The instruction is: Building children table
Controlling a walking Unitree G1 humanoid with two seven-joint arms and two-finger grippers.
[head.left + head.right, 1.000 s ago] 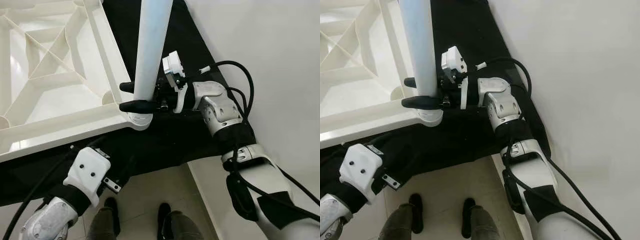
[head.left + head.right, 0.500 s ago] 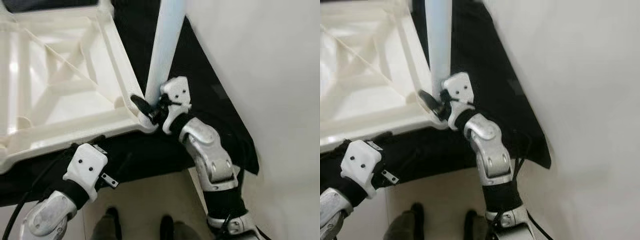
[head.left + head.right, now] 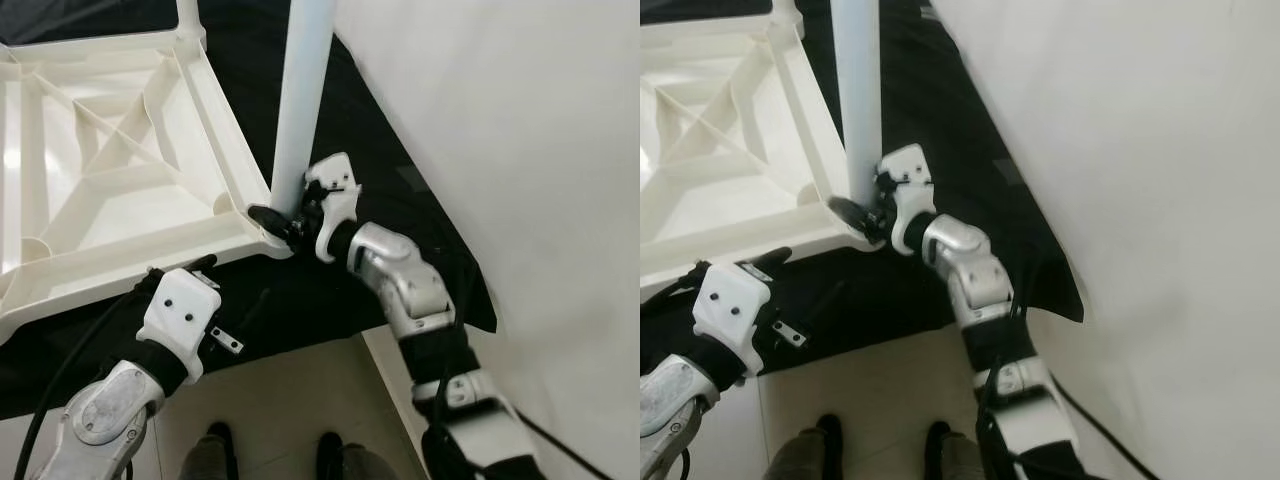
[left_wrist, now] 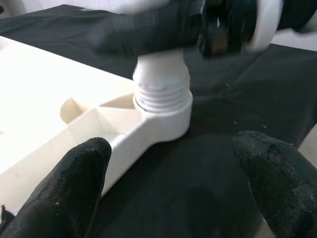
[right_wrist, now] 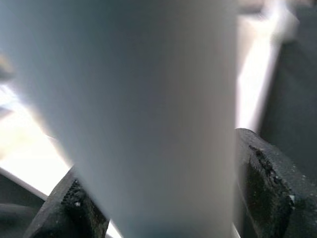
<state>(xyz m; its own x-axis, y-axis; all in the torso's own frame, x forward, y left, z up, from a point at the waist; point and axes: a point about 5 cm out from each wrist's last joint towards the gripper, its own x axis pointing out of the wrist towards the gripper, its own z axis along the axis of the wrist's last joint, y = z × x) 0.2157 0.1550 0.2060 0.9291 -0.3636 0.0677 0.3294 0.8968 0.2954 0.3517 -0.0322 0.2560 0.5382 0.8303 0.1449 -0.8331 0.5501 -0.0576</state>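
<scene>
— Where is the leg in all this?

— The white table leg [image 3: 303,95] stands upright in the corner socket [image 4: 163,106] of the upturned white tabletop [image 3: 110,180], which lies on a black cloth [image 3: 400,215] on a worktable. Its long axis runs straight up from the socket, and in the left wrist view some thread is visible above the collar, so I judge it is not fully screwed home.

— Which arm has it?

— The right gripper [image 3: 283,218] is at the very foot of the leg, its two black fingers on either side of the tube. In the right wrist view the tube sits between the fingers [image 5: 270,191], which are open around it.

— And the other one?

— The left gripper [image 4: 176,173] is low, near the front edge of the tabletop, fingers spread with nothing between them. The socket lies straight ahead of it, apart from both fingertips.

— So what does the next move turn on?

— On that upright axis. Any further turning has to go round it, and the right arm is the one on the leg. The left is nearer the tabletop's rim, well placed to steady it.
</scene>
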